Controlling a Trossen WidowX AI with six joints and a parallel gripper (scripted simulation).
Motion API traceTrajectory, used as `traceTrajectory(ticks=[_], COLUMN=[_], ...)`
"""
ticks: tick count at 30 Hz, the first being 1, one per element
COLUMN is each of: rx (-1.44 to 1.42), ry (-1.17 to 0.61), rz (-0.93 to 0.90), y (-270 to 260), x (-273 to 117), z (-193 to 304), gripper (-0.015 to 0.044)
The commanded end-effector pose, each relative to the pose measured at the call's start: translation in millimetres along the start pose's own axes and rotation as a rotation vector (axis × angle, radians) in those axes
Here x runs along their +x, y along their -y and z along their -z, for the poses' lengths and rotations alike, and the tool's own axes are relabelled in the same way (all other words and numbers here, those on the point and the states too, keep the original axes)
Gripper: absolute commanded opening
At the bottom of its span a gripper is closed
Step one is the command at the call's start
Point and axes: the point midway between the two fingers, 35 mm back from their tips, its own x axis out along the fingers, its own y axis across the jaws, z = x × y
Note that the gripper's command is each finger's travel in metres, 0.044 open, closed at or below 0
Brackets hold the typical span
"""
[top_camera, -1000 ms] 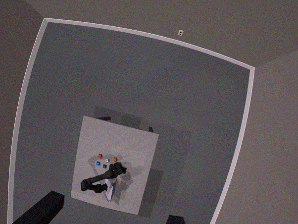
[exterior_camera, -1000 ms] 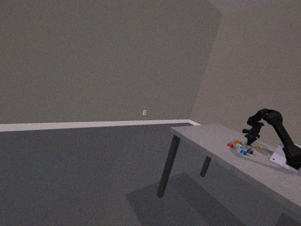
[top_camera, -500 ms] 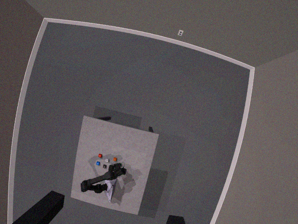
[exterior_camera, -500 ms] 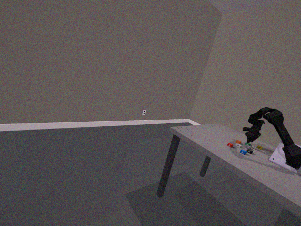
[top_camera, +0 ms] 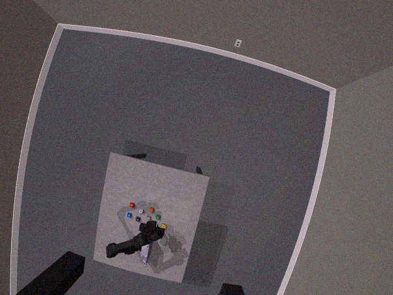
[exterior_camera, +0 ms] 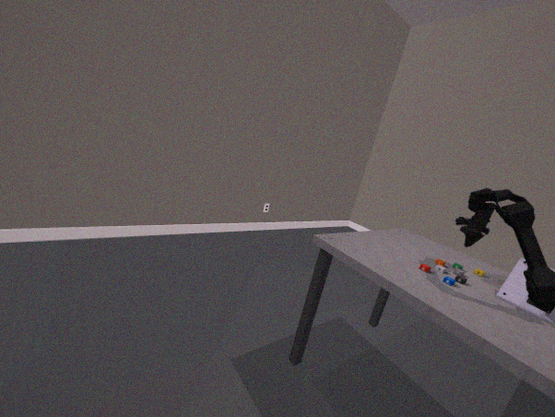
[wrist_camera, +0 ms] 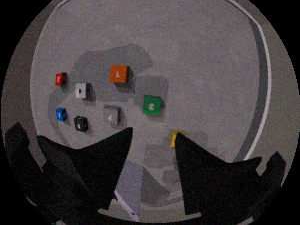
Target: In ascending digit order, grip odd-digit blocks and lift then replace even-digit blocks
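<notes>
Our claw [exterior_camera: 469,244] [wrist_camera: 154,135] is open, nothing in it, up above the surface [top_camera: 157,183] [exterior_camera: 369,249] [wrist_camera: 200,59]. All eight blocks sit on the surface, about midway between its top and bottom edges in the top view. Red [top_camera: 132,205] [exterior_camera: 425,268] [wrist_camera: 60,79] and blue [top_camera: 129,215] [exterior_camera: 449,280] [wrist_camera: 61,114] are closest to the left edge, yellow [top_camera: 164,226] [exterior_camera: 479,273] closest to the right.
</notes>
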Motion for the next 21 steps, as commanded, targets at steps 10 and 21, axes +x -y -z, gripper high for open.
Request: traceTrajectory(ticks=[10,21], rx=[-0.008,-0.006], ry=[-0.019,-0.020], rz=[-0.005,-0.012], y=[-4,-150], x=[-8,-9], z=[2,-11], gripper=[0.0120,0.0120])
